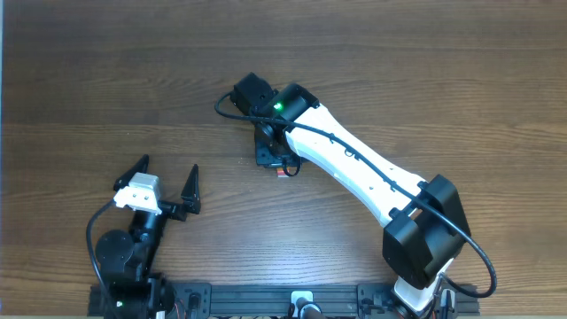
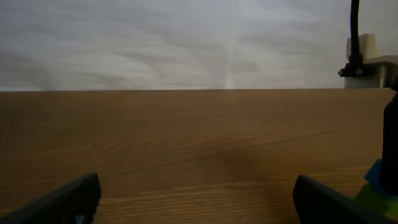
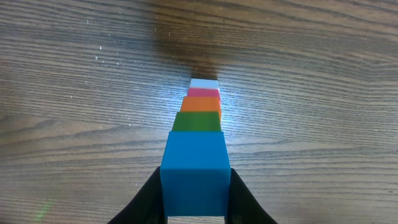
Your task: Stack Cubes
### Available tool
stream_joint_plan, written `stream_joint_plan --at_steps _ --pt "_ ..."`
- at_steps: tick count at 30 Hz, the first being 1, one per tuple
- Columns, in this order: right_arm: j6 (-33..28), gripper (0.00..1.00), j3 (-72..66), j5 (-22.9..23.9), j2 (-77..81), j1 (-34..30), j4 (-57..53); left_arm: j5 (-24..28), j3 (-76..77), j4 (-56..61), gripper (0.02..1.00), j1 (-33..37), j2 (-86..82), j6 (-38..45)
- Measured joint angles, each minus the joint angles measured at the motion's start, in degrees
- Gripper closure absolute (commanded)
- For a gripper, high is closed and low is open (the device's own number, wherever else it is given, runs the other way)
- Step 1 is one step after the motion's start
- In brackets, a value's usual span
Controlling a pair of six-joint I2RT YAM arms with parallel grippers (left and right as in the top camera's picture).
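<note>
A tower of cubes stands on the wooden table (image 3: 74, 81). From the top down it is a blue cube (image 3: 195, 171), a green cube (image 3: 196, 121), an orange cube (image 3: 201, 103), a pink cube (image 3: 203, 93) and a white cube (image 3: 204, 83). My right gripper (image 3: 196, 202) hangs straight over the tower, its fingers (image 3: 149, 199) pressed against both sides of the blue cube. In the top view the right gripper (image 1: 270, 149) hides the tower except for a pink sliver (image 1: 283, 172). My left gripper (image 1: 168, 168) stands open and empty near its base, well to the left of the tower.
The left wrist view looks along bare wooden table (image 2: 186, 143) toward a pale wall, with the blue cube (image 2: 375, 173) and green cube (image 2: 372, 200) at its edge beside the right arm (image 2: 367, 59). Wide free room surrounds the tower.
</note>
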Motion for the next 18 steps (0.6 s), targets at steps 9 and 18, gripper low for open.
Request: stream_joint_plan --at_steps 9,18 --pt "0.0 0.820 0.0 0.0 0.2 0.0 0.0 0.0 0.0 0.0 0.023 0.0 0.0 0.0" --pt "0.1 0.798 -0.1 0.0 0.7 0.0 0.4 0.0 0.0 0.0 0.020 0.0 0.0 0.0"
